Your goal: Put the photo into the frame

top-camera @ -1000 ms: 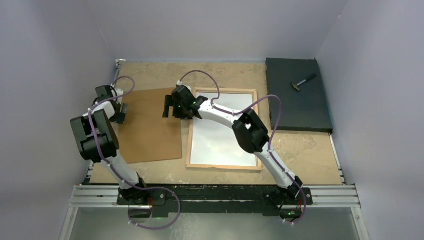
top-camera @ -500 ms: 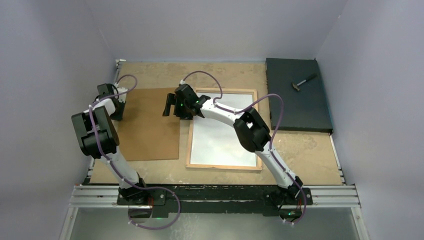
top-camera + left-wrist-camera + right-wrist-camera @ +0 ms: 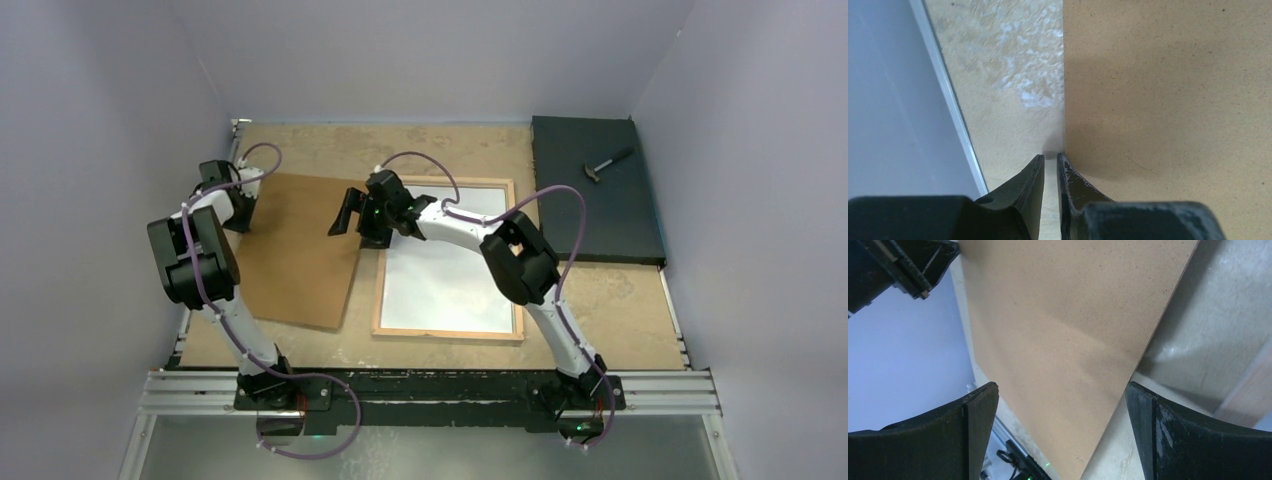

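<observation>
The frame [image 3: 450, 333] lies back up on the table, wood-coloured edges showing. A pale white sheet [image 3: 445, 270] fills its opening; it looks like the photo's plain back. Left of it, the brown backing board [image 3: 300, 250] sits skewed. My left gripper [image 3: 243, 212] [image 3: 1050, 156] is shut on that board's far-left edge [image 3: 1168, 100], only a narrow slit between its fingers. My right gripper [image 3: 345, 215] [image 3: 1060, 390] is wide open with a finger under the board's right edge [image 3: 1063, 330], propping it up.
A black slab [image 3: 600, 215] with a small hammer [image 3: 607, 165] on it lies at the back right. Lilac walls close in on three sides. A metal strip [image 3: 953, 115] edges the table at the left, and a rail [image 3: 430, 390] runs along the near edge.
My left gripper has closed on the board's left edge. The board has swung, its near right corner moving left and away from the frame. My right gripper has shifted slightly right, still open.
</observation>
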Robot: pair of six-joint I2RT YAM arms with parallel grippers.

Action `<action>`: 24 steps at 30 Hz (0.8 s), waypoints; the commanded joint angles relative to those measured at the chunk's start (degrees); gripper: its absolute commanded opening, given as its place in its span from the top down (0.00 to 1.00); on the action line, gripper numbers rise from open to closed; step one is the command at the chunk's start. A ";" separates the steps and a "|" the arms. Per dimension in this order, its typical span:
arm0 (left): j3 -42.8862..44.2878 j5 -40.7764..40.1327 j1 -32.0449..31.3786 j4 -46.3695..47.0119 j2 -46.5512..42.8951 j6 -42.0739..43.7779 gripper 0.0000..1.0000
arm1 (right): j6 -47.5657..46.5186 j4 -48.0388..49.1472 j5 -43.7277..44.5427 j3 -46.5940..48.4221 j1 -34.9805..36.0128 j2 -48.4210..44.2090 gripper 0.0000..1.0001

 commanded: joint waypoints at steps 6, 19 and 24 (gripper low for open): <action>-7.13 11.23 -7.52 -13.87 5.14 -3.52 0.85 | 3.68 11.80 -3.82 -5.53 -0.85 -10.63 0.02; -7.79 10.27 -15.39 -14.07 2.77 -6.11 0.86 | 4.43 13.74 -1.06 -19.26 -4.26 -20.22 0.03; -7.72 9.69 -18.83 -13.92 2.52 -7.46 0.86 | 4.66 15.74 -0.58 -26.61 -6.49 -25.19 0.03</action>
